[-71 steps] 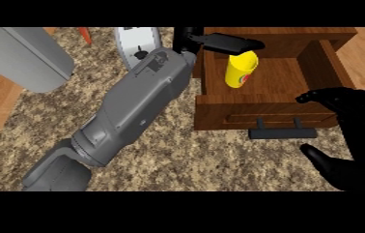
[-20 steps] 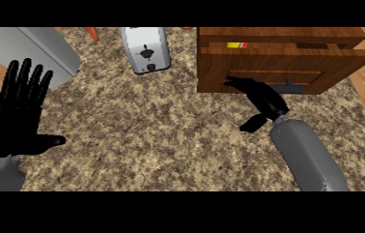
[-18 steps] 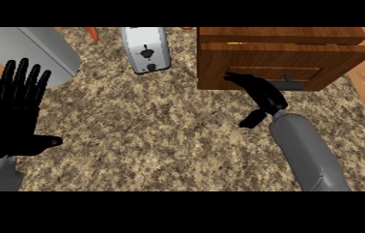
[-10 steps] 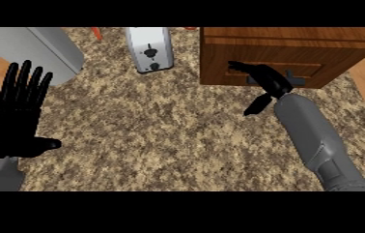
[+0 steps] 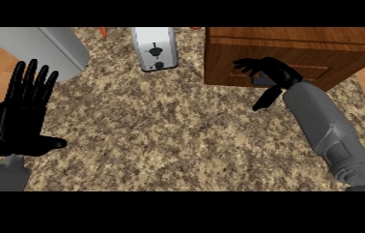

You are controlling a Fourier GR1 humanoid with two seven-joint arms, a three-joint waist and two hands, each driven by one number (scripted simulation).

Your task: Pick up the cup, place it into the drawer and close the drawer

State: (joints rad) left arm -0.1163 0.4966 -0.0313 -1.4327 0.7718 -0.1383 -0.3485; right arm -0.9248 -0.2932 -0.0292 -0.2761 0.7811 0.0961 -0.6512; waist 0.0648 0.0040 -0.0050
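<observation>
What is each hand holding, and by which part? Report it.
Nothing. The left hand rests open at the left; the right hand lies open against the drawer front.

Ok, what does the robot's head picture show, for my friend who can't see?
The right hand presses on the front of the shut wooden drawer. The left hand rests open at the left edge, and a toaster stands on the speckled counter.

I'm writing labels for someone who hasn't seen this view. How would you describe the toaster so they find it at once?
Start from the speckled brown counter that fills the view and look along its far edge. There, between the grey rounded object at the left and the wooden drawer unit at the right, stands the toaster. It is the only narrow white thing, with small black controls on its face.
</observation>
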